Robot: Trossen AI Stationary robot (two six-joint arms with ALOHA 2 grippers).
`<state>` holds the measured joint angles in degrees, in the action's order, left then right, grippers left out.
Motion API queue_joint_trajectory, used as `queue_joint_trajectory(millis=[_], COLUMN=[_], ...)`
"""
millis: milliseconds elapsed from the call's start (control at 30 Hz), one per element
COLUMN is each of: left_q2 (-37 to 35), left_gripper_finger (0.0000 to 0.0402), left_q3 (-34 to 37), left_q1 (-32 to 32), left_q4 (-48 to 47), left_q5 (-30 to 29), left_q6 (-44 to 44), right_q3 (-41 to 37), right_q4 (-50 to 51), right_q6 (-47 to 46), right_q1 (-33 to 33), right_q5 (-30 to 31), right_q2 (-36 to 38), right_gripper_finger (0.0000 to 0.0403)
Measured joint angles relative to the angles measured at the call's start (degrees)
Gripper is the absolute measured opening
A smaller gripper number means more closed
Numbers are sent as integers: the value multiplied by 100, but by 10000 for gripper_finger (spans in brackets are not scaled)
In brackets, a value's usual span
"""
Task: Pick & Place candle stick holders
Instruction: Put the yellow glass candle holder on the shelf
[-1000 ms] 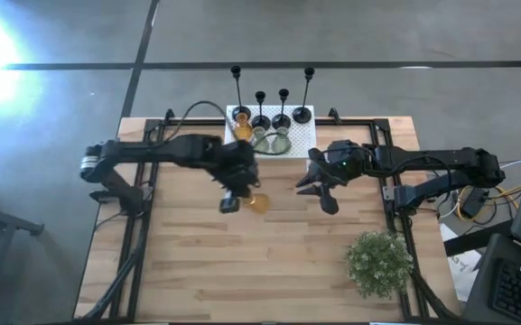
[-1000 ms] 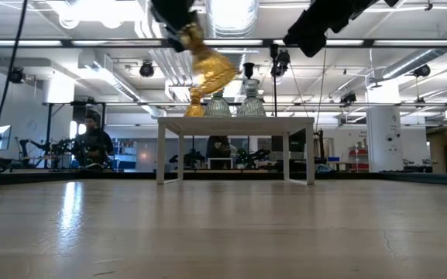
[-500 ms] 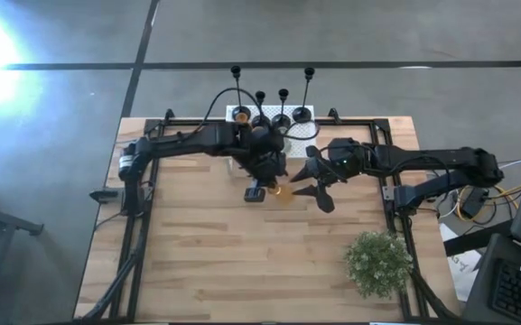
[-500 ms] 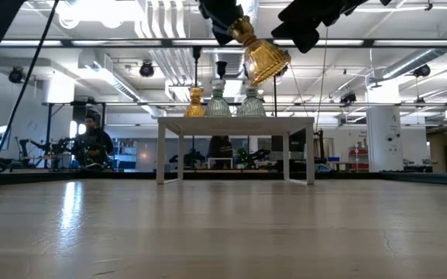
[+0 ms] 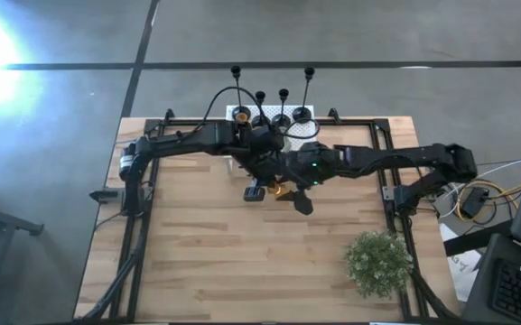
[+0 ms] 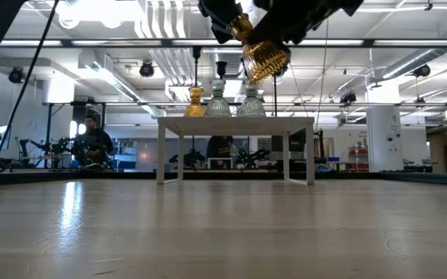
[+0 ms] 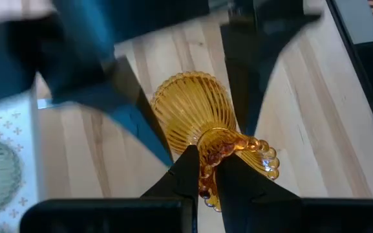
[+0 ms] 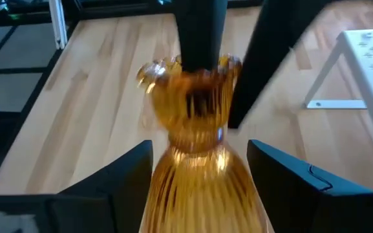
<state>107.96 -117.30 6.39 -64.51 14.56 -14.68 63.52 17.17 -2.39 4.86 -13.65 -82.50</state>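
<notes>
An amber glass candle stick holder (image 7: 196, 113) hangs tilted above the middle of the table, high over the wood in the low view (image 6: 263, 56). My left gripper (image 7: 205, 176) is shut on its narrow end. My right gripper (image 8: 199, 184) is open, one finger on either side of the ribbed wide end (image 8: 196, 175); whether they touch the glass I cannot tell. On the white rack (image 5: 240, 114) at the far edge stand several black stemmed holders (image 5: 283, 106), one amber holder (image 6: 196, 101) and two pale green ones (image 6: 218, 102). My left gripper pinches the amber holder's beaded neck (image 7: 207, 165), just beside the scalloped rim (image 7: 258, 157), between its two fingers. The fingers slant down from the table's left. The holder is lifted clear and tilted, its wide ribbed end pointing away toward my right gripper.
A bushy green plant (image 5: 379, 262) stands at the near right of the table. Black frame rails (image 5: 139, 226) run along the left and right edges. Bare wood (image 5: 242, 262) lies in front of both grippers.
My left gripper has carried the amber holder toward the table's right and a little toward the far edge, then held still. My right gripper has moved toward the table's left to the holder and opened, its fingers now flanking the wide end.
</notes>
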Motion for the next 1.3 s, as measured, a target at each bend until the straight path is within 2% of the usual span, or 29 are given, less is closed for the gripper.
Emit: queue_joint_trajectory(millis=[200,333,500,733,1300], left_q2=[0,-9,-11,-20,-17], left_gripper_finger=[33,33,33,33,33], left_q3=[6,13,18,18,35], left_q1=[0,0,0,-2,-7], left_q4=[-136,-226,-232,-153,-251], left_q5=[-19,-24,-19,-8,11], left_q6=[21,39,42,41,105], right_q3=[633,826,836,792,810], right_q4=[476,622,578,535,428], right_q6=[201,319,426,387,411], right_q1=[2,0,0,0,2], right_q5=[-59,-56,-52,-46,-122], right_q2=[-691,-890,-853,-712,-682], right_gripper_finger=[256,240,218,223,206])
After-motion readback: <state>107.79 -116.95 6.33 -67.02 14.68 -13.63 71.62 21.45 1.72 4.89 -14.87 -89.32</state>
